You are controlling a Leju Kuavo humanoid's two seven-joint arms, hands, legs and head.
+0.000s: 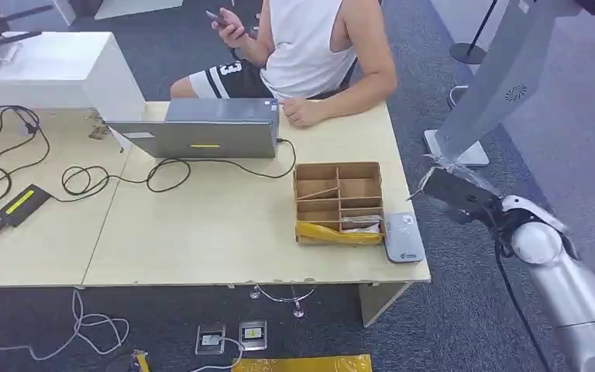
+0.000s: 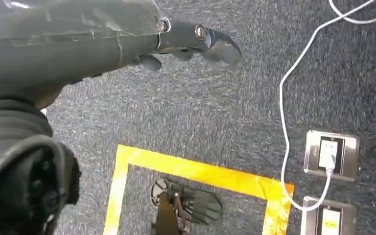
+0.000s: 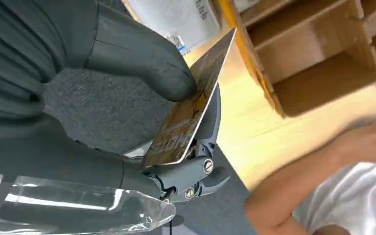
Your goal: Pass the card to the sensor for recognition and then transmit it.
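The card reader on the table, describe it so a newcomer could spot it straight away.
Start at the light wooden table and go to its front right corner. Beside the divided wooden box, on its right, lies the card reader: a flat grey slab, the only plastic device at that corner.

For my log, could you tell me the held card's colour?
Golden-brown flat card, clearest in the right wrist view.
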